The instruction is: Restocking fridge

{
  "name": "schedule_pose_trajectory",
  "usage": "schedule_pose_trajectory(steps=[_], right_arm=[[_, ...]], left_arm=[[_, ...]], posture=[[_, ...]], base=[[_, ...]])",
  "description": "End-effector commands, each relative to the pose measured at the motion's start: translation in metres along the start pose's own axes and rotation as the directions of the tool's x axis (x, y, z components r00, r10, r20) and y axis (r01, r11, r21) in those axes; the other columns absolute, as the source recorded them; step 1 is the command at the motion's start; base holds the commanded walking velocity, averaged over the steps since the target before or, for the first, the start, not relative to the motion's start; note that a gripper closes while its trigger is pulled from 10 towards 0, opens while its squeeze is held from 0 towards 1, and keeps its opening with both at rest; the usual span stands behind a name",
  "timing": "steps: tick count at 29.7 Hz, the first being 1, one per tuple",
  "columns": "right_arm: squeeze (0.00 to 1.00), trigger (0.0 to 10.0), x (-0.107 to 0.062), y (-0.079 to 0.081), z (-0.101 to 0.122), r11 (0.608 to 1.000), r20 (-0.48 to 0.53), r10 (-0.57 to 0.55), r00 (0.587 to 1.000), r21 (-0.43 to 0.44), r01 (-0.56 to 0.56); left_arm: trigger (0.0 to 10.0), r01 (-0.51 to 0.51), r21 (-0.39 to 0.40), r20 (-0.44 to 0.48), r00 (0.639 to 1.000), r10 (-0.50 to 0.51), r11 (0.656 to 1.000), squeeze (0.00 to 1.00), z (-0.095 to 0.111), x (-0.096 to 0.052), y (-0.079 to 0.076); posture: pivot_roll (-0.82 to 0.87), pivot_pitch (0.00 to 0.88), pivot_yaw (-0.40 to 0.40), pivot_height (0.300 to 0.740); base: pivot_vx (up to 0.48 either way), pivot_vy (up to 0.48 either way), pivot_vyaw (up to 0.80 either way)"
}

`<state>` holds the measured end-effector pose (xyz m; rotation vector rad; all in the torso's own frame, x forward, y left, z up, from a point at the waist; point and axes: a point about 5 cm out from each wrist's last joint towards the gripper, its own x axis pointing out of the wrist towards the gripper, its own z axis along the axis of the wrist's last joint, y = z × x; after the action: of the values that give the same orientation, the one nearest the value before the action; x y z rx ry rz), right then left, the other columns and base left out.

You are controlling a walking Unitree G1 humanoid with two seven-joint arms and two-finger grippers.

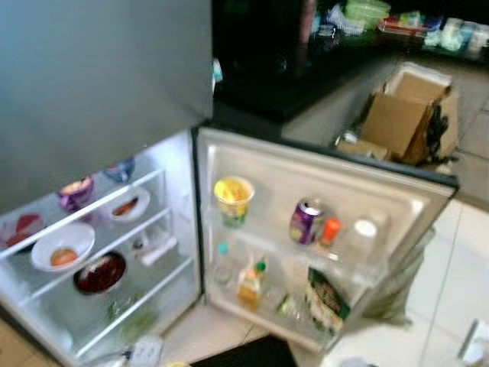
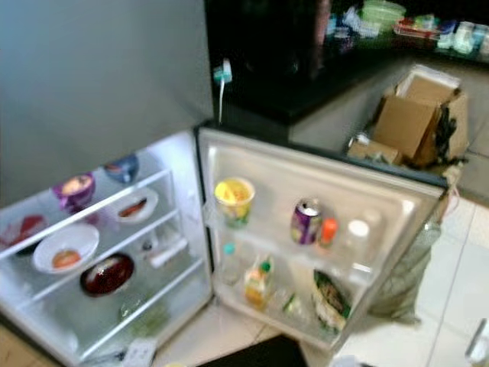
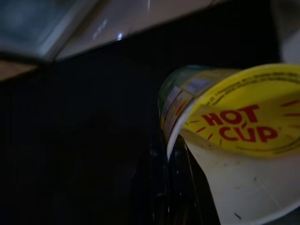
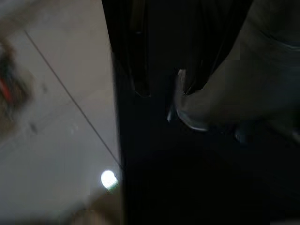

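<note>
The fridge (image 1: 114, 229) is standing open at the lower left of the frame, its lit glass shelves carrying bowls (image 1: 63, 246) of food. Its door (image 1: 321, 191) is swinging out across the middle, over pale floor tiles (image 1: 458, 267). A dark counter (image 1: 306, 84) is running along the top, cluttered at the upper right, with a cardboard box (image 1: 405, 115) sitting below it.

On the door's upper rack a yellow cup (image 1: 233, 197) is standing left of a purple can (image 1: 306, 220), with an orange-capped bottle (image 1: 330, 229) and a white-capped one (image 1: 364, 233) beside it. Lower down, a juice bottle (image 1: 250, 281) and a green packet (image 1: 327, 300) are sitting in the bottom rack.

In the left wrist view, a noodle cup (image 3: 234, 136) marked HOT CUP is lying tilted right against the left claw (image 3: 168, 187); I cannot tell whether the claw is gripping it. The right wrist view is showing dark shapes over the tiles, and I cannot tell that claw's state.
</note>
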<state>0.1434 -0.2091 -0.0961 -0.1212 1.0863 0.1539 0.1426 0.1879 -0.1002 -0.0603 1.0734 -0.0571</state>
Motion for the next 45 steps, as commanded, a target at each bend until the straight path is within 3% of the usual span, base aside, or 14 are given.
schedule_pose_trajectory(steps=[1,15,30,45], right_arm=[[0.0,10.0,-0.0035,-0.0089,-0.0098,1.0,-0.033,-0.027,0.999,0.006,0.027],[0.0,10.0,-0.0037,-0.0085,-0.011,1.0,-0.035,-0.025,0.999,0.005,0.025],[0.0,10.0,-0.0036,-0.0093,-0.0096,1.0,-0.03,-0.025,0.999,0.001,0.025],[0.0,10.0,-0.0039,-0.0088,-0.0123,1.0,-0.046,-0.016,0.999,0.01,0.016]], left_arm=[[10.0,0.007,0.002,0.003,1.0,-0.007,1.0,0.0,0.0015,0.0008,-0.0028],[10.0,0.012,0.003,0.005,1.0,-0.012,1.0,0.0,0.0011,0.0008,-0.0035],[10.0,0.02,0.015,0.006,1.0,-0.02,1.0,0.0,0.0014,0.0008,-0.0043],[10.0,0.011,0.004,0.017,1.0,-0.011,1.0,0.0,0.0031,0.0008,-0.0028]], posture=[[-0.05,0.0,0.014,0.74],[-0.05,0.0,0.013,0.74],[-0.05,0.0,0.012,0.74],[-0.05,0.0,0.016,0.74]], base=[[0.255,0.0,0.0],[0.091,0.0,0.0],[0.0,-0.464,0.0],[0.0,0.0,-0.14]])
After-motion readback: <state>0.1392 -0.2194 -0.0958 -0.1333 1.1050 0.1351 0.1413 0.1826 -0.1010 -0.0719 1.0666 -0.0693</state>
